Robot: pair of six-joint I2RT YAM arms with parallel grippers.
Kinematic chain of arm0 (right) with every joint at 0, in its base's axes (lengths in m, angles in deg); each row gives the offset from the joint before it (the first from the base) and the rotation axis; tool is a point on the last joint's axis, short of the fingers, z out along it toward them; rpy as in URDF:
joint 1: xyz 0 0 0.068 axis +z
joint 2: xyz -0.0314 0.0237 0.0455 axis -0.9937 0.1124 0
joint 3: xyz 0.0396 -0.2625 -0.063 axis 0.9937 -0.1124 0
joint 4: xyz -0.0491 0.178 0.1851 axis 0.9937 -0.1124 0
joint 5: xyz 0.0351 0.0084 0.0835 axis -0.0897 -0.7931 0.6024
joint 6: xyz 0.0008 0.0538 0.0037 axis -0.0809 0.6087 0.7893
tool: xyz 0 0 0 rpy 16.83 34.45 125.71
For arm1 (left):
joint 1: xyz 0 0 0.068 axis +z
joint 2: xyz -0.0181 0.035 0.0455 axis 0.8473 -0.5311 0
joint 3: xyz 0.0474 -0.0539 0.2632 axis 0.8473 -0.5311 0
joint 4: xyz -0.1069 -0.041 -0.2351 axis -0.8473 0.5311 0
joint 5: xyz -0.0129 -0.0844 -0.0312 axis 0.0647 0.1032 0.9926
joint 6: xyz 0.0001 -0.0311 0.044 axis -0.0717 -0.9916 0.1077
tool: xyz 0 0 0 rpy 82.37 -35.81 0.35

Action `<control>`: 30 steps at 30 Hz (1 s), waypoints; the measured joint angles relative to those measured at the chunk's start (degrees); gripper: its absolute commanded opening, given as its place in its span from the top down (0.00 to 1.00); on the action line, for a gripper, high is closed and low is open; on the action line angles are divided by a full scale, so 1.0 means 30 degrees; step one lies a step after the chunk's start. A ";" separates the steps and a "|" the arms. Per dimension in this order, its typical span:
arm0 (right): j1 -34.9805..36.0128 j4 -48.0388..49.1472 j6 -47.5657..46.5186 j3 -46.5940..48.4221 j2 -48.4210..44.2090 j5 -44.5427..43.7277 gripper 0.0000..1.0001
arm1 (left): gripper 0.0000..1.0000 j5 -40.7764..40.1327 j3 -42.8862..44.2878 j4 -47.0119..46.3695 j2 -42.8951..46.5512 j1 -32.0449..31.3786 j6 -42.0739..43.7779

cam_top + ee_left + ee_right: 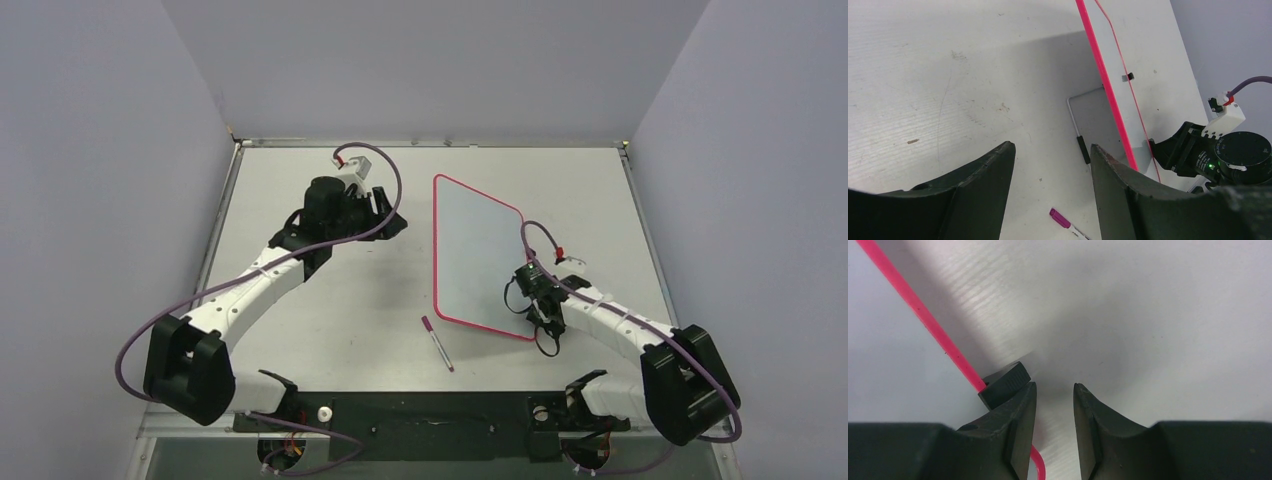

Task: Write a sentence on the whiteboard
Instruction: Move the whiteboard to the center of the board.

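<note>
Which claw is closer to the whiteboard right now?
Right. The right claw is beside the near rim of the whiteboard; the left claw is off to its left, apart.

Purple-capped marker pen (pixel 437 343) lying flat on white table (pixel 330 320), near front edge; grey walls (pixel 100 150) around.

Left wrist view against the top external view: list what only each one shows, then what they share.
Only the left wrist view: a wire stand beside the whiteboard and the left gripper with its fingers spread, seen up close.

Only the top external view: the left arm and right arm whole down to their bases, and the board's full face, with no sentence on it.

Both: the board's red-pink rim, the marker pen lying on the table near it, and the right gripper at the board's edge.
</note>
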 measured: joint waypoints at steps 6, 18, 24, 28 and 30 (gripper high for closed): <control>0.1005 0.0736 0.0044 0.0831 0.0896 0.0342 0.69 | 0.46 -0.0488 0.0000 0.0707 0.0772 0.0000 0.0175; 0.3563 0.3796 -0.0466 0.3526 0.4838 0.2535 0.69 | 0.41 -0.3534 0.0583 0.3541 0.2761 0.0663 0.1020; 0.4575 0.4903 -0.0663 0.4947 0.6404 0.3337 0.69 | 0.39 -0.5588 0.0801 0.4772 0.4291 0.0918 0.1195; 0.5195 0.5275 -0.0874 0.6062 0.7468 0.3803 0.69 | 0.39 -0.6433 0.0896 0.5326 0.4852 0.1049 0.1326; 0.5588 0.5610 -0.0991 0.6645 0.8029 0.4073 0.69 | 0.39 -0.6732 0.0896 0.5581 0.5129 0.1100 0.1370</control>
